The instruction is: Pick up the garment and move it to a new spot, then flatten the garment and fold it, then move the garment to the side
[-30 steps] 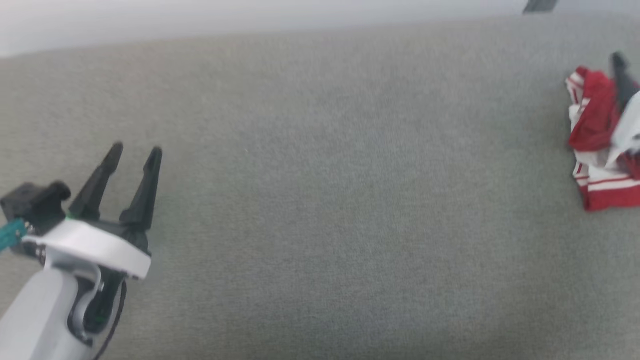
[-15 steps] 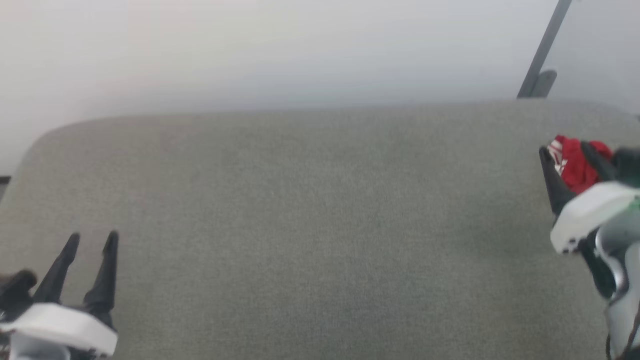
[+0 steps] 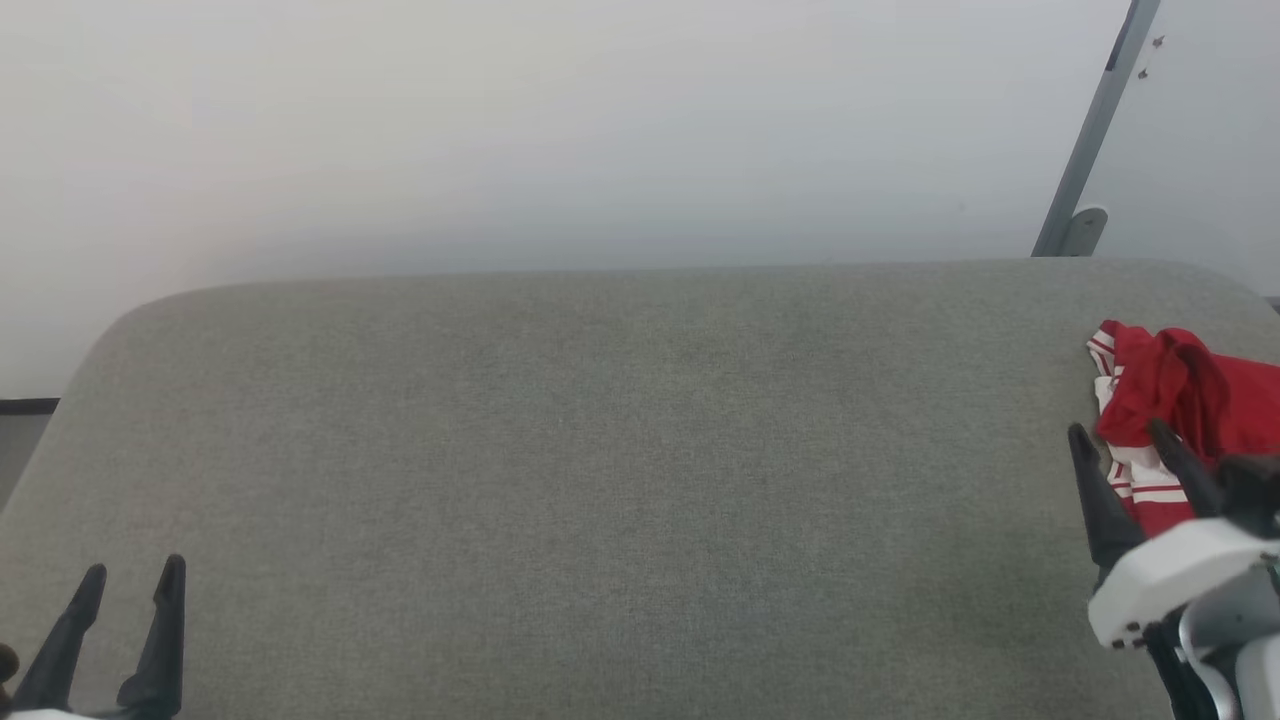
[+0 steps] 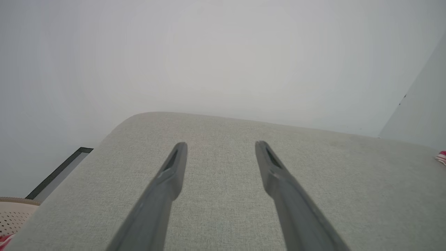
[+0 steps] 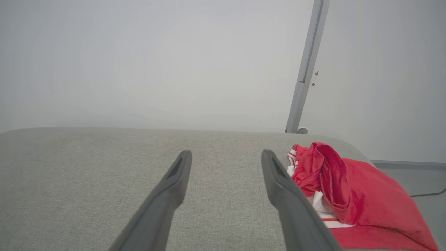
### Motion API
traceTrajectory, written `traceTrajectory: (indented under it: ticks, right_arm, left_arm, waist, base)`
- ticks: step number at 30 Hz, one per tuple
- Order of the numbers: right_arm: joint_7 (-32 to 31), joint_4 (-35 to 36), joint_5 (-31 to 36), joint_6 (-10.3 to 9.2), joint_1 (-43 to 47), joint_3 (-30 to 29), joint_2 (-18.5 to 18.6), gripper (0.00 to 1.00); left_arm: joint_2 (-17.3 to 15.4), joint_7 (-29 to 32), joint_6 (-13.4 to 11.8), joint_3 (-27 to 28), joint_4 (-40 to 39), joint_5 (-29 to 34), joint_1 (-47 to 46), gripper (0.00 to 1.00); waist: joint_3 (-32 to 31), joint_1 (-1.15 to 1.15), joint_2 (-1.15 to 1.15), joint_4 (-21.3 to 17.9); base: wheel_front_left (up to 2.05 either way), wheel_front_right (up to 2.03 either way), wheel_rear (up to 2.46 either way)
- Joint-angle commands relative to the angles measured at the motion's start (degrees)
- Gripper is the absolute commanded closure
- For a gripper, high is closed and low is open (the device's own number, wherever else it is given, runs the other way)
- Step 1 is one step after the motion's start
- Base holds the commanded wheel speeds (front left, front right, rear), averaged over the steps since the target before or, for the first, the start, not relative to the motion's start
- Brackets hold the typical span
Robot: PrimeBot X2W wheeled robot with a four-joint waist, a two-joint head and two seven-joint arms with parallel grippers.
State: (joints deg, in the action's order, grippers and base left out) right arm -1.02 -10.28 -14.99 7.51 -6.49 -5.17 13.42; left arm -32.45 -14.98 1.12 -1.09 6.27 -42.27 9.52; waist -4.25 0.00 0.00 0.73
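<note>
Head high, wrists low, same grey surface (image 3: 600, 480).

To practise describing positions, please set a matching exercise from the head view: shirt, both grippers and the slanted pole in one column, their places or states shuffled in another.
1 shirt
2 left gripper
3 right gripper
4 pole

A lower left, fingers apart above bare table
B crumpled at the table's right edge
C slanting against the wall beyond the table
D lower right, fingers apart beside the shirt

Pairs: 1-B, 2-A, 3-D, 4-C
</note>
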Motion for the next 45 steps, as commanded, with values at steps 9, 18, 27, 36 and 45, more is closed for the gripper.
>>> traceTrajectory:
  ticks: [9, 18, 27, 36, 45]
  right_arm:
    - [0.02, 4.38, 0.61, -0.03, 5.6, -2.25, -2.78, 0.0]
    - [-1.22, 7.11, 1.41, -0.03, 7.59, -3.1, -4.7, 0.0]
    - [-1.2, 7.01, 0.99, -0.03, 8.21, -3.16, -4.61, 0.0]
    - [-1.34, 6.71, 0.96, -0.01, 7.71, -2.97, -4.8, 1.0]
    - [-2.14, 4.02, -4.42, -0.01, 7.57, -3.15, -5.68, 1.0]
  left_arm:
    - [0.66, -0.21, 0.66, 0.72, -0.25, -0.38, 2.07, 0.0]
    - [1.01, -0.22, 1.23, 0.36, 0.13, -0.58, 1.17, 0.0]
    - [1.34, -0.21, 1.69, 0.21, 0.94, -0.95, 0.64, 0.0]
    - [1.87, 0.0, 1.1, 1.01, 1.31, -0.12, 0.93, 1.0]
    - [5.68, 1.56, 1.46, 0.85, 2.86, -3.72, 0.2, 1.0]
  waist:
    - [-0.3, 0.0, 0.0, -0.63]
    - [0.26, 0.0, 0.0, -1.57]
    - [0.67, 0.0, 0.0, -1.91]
    - [0.87, 0.0, 0.0, -1.85]
    - [1.02, 0.0, 0.0, -1.83]
  base:
    - [0.0, 0.0, 0.0]
    - [0.0, 0.0, 0.0]
    - [0.0, 0.0, 0.0]
    - [0.0, 0.0, 0.0]
    - [0.0, 0.0, 0.0]
